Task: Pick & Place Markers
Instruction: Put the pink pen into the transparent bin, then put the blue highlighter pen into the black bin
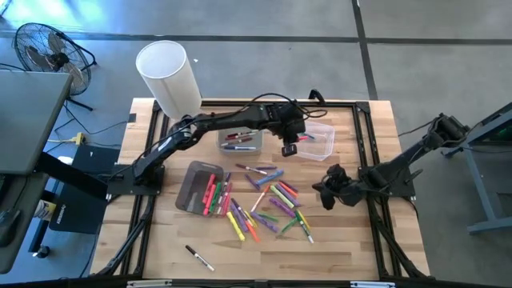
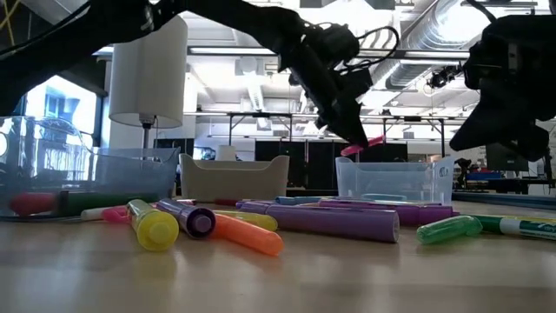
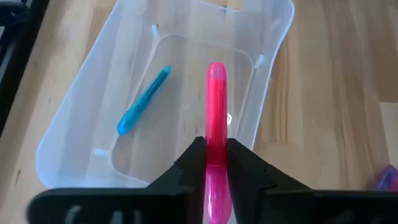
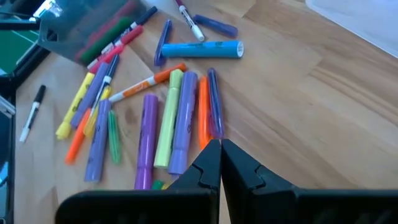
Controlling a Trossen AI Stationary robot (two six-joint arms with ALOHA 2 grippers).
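My left gripper (image 3: pixel 216 146) reaches across to just right of the table's middle and is shut on a pink marker (image 3: pixel 216 99). It hangs over a clear bin (image 3: pixel 74 130) with a blue marker (image 3: pixel 144 99) lying on its floor. The high view shows this gripper (image 1: pixel 290 148) at the bin's left edge. Many coloured markers (image 1: pixel 268 200) lie loose on the table's middle. My right gripper (image 1: pixel 326 194) hovers shut beside the right end of that pile, touching nothing; its wrist view shows the markers (image 4: pixel 168 118) just ahead of the fingertips (image 4: pixel 211 155). My left gripper pinches the pink marker between its two fingers at about mid-length (image 3: pixel 216 134). The marker lies across the fingers, and its free end (image 3: pixel 216 68) sticks out beyond them. The fingers slant downward from the table's left. The marker is lifted clear above the clear bin's inside.
A grey bin (image 1: pixel 240 138) holding markers stands left of the clear bin. A dark bin (image 1: pixel 196 188) holding markers stands at the pile's left. One black marker (image 1: pixel 200 258) lies alone near the front edge. A white cylinder (image 1: pixel 168 76) stands at the far left corner.
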